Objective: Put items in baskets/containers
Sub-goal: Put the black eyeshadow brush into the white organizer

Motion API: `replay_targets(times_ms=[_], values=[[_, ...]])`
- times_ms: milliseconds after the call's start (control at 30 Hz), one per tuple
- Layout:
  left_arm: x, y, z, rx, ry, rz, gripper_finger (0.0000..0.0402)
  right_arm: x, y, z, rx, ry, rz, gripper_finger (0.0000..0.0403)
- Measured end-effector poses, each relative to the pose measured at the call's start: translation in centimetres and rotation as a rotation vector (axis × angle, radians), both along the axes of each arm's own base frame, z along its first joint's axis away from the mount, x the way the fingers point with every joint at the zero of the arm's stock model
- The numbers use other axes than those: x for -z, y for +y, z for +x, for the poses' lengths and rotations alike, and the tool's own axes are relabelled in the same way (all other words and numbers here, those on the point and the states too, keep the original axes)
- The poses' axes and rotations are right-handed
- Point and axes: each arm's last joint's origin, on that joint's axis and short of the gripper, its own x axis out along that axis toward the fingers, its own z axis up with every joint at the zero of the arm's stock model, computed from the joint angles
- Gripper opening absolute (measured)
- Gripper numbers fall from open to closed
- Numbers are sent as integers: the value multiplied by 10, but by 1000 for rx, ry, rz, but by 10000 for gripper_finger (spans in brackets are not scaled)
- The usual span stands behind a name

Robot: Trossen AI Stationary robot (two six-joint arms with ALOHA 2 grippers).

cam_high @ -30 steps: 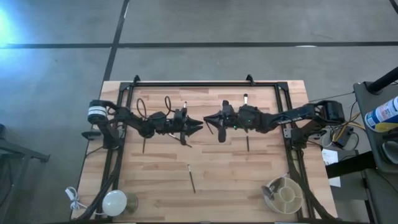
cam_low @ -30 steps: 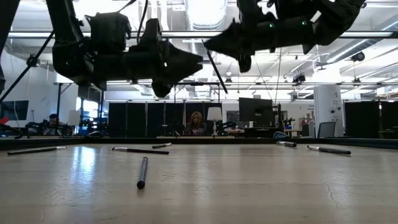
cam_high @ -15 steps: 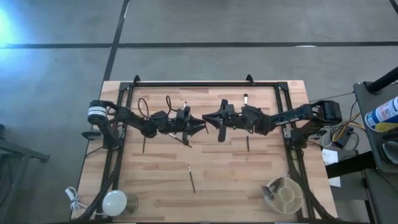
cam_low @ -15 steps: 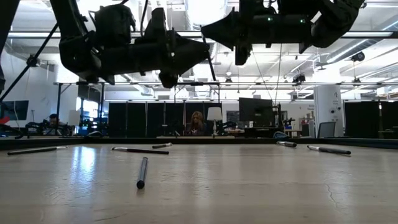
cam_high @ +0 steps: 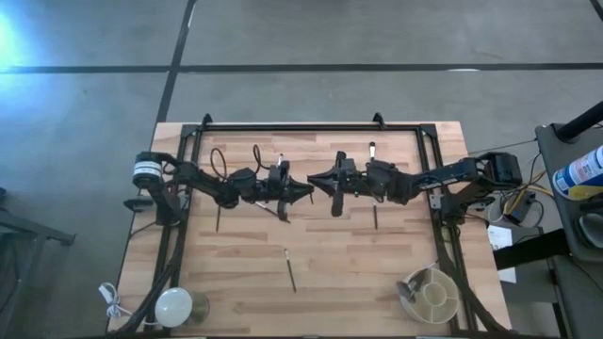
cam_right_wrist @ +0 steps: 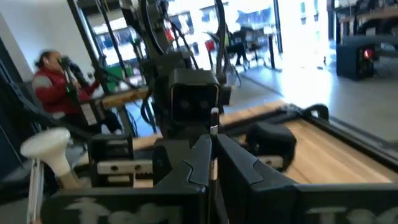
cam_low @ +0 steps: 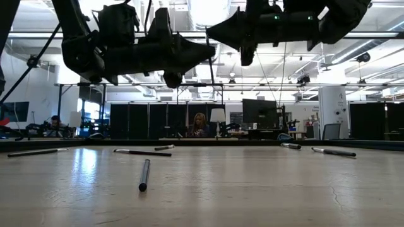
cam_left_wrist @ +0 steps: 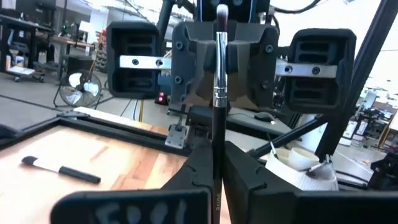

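Several thin brushes and one container are shown. At the near right corner of the table [cam_high: 330,306] stands the round cream tub [cam_high: 431,295], divided into compartments around a central cup. A white dome [cam_high: 173,304] is set at the near left corner. Just beyond, near the middle, a loose brush [cam_high: 290,268] lies flat, well apart from the tub.

Farther back, a left-hand brush [cam_high: 218,219] and a right-hand brush [cam_high: 375,217] lie on the boards. Above the table's centre, well clear of the wood, the left gripper [cam_high: 303,191] and the right gripper [cam_high: 317,176] are brought tip to tip. One held brush [cam_left_wrist: 219,93] is stood upright between them. The left jaws are pressed against its dark handle below the metal ferrule, and the right jaws are pinched on the same shaft from the opposite side. A hand-over between the arms is judged to be in hand.

At the far edge a far left brush [cam_high: 281,158] and a far right brush [cam_high: 371,148] are left lying.

Each brush is judged light and stiff, with a smooth, round handle that may roll on the wood or pivot in a narrow pinch. Hold is best taken on the handle near its middle, never on the soft bristles. A brush must be tipped upright before it is lowered into a compartment.
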Motion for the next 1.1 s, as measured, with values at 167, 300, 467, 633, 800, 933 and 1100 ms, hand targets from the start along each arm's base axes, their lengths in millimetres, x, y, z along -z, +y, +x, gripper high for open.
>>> replay_targets(times_ms=[167,300,467,633,800,933,1100], values=[[1,0,-2,-7,8,12,9,-4,-1,-16,71,163,-10,59],[2,1,2,-16,42,57,9,-11,-1,-23,86,179,9,102],[2,0,8,-15,88,70,9,-6,-1,-18,79,185,23,142],[1,-2,11,-5,99,85,9,3,-1,-6,68,177,27,159],[1,-4,11,5,99,91,9,6,-1,0,37,126,25,149],[2,-3,11,4,104,91,9,5,-1,-1,28,143,18,127],[2,-3,11,-8,107,88,9,-5,0,-14,32,206,10,125]])
